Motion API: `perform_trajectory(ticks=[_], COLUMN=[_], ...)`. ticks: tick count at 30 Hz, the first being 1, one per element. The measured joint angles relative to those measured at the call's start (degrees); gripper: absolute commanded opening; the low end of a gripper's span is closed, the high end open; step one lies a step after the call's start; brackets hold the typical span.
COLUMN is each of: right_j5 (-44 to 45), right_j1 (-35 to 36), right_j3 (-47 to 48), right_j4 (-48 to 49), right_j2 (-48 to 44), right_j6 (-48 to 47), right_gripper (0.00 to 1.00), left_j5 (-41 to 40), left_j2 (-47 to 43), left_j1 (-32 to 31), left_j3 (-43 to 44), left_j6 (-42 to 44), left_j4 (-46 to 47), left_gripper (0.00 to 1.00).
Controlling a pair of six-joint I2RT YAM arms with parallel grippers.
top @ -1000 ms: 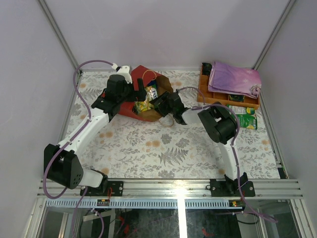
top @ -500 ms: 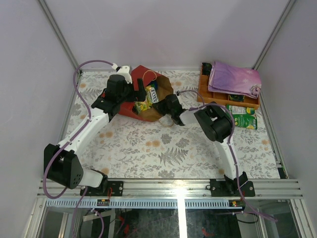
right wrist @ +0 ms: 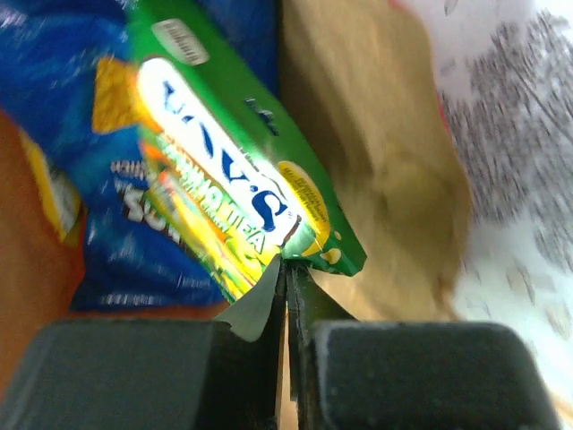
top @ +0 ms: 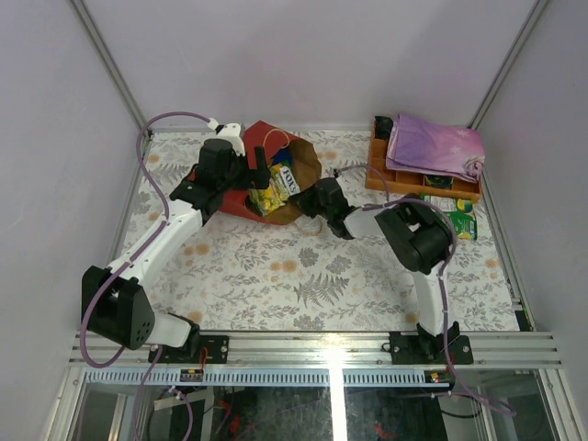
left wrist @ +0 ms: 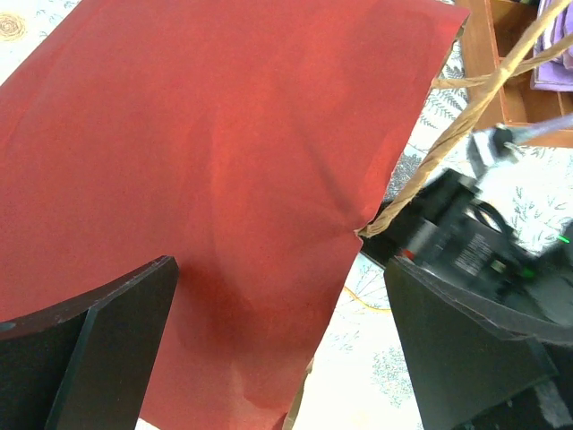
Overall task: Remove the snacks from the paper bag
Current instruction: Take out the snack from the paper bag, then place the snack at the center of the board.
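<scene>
The paper bag [top: 261,140] lies on its side at the back of the table, red outside [left wrist: 224,179], brown inside [right wrist: 385,134], mouth facing right. Several snacks [top: 276,188] show in its mouth. My right gripper [top: 299,195] is at the mouth, shut [right wrist: 286,269] on the bottom edge of a green Lay's pack [right wrist: 233,179]. A blue Doritos bag [right wrist: 116,251] lies behind that pack. My left gripper [top: 261,171] hangs open [left wrist: 279,264] over the bag's upper red flap, one finger on each side of it, not touching.
An orange wooden tray [top: 378,175] with a folded purple cloth [top: 432,145] stands at the back right. Green packs [top: 455,220] lie on the table in front of it. A string handle [left wrist: 466,116] runs off the bag's edge. Enclosure walls are close behind.
My right gripper has shut on the green pack's edge at the bag's mouth, and its elbow has swung right. The left arm has stayed still and open.
</scene>
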Motion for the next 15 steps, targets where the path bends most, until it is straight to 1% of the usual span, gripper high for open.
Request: perform_trajectory(ticks=[3, 8, 10, 13, 15], right_j5=[-1.9, -2.99, -2.8, -1.44, -0.15], right_j1=[0.04, 0.15, 0.15, -0.31, -1.33], right_j3=[-8.98, -28.22, -35.43, -43.28, -46.86], right_j4=[1.31, 0.55, -2.45, -8.92, -13.97], right_j2=[-7.82, -25.75, -33.99, -46.16, -54.31], right_j6=[-2.34, -6.32, -7.72, -9.14, -10.19], right_gripper=[0.0, 0.0, 0.0, 0.0, 0.0], left_j5=[-0.61, -1.53, -1.88, -2.29, -2.34], left_j2=[0.0, 0.0, 0.02, 0.13, 0.22], left_j1=[0.0, 0.0, -0.02, 0.0, 0.0], left_j3=[0.0, 0.0, 0.0, 0.0, 0.0], left_j6=[0.09, 0.22, 0.26, 0.28, 0.28], left_j4=[-0.17, -0.24, -0.24, -0.28, -0.28], left_gripper=[1.0, 1.0, 1.0, 1.0, 1.0])
